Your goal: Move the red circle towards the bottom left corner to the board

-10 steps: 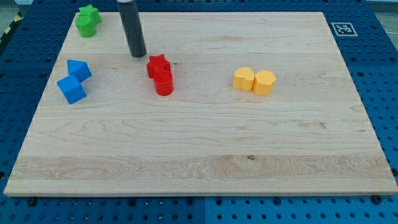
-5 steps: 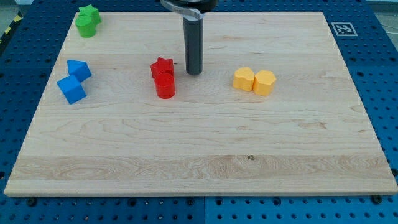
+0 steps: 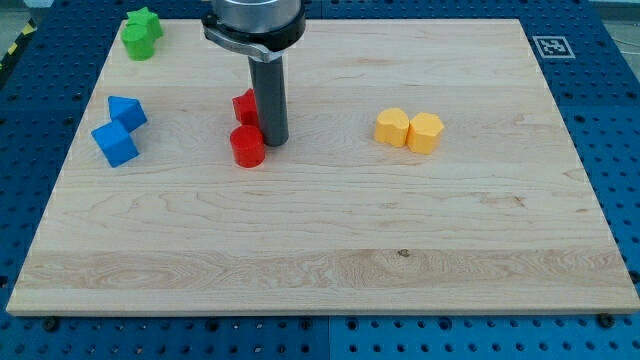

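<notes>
The red circle (image 3: 247, 146) lies on the wooden board (image 3: 320, 240), left of centre. My tip (image 3: 274, 141) stands right beside it, touching its upper right side. The red star (image 3: 244, 106) sits just above the circle, partly hidden behind the rod. The circle has come apart from the star and lies a little lower and to the left of it.
Two blue blocks (image 3: 118, 130) lie at the view's left. Two green blocks (image 3: 141, 33) sit at the top left corner. Two yellow blocks (image 3: 409, 130) lie right of centre. A printed marker (image 3: 549, 46) is at the board's top right corner.
My tip has moved from the right of the red pair down and left against the red circle. The circle has slid down and left, away from the red star.
</notes>
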Controlling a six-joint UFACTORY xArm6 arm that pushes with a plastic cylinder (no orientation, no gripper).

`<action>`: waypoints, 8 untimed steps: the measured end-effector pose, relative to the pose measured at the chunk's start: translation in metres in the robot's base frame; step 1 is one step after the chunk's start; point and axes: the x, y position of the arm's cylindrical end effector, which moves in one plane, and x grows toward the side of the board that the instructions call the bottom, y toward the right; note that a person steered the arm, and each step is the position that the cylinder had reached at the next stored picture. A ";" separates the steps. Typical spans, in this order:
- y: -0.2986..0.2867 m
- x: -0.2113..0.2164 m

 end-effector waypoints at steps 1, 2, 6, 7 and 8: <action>-0.011 -0.005; -0.024 -0.021; -0.026 0.058; -0.016 0.070; -0.032 0.072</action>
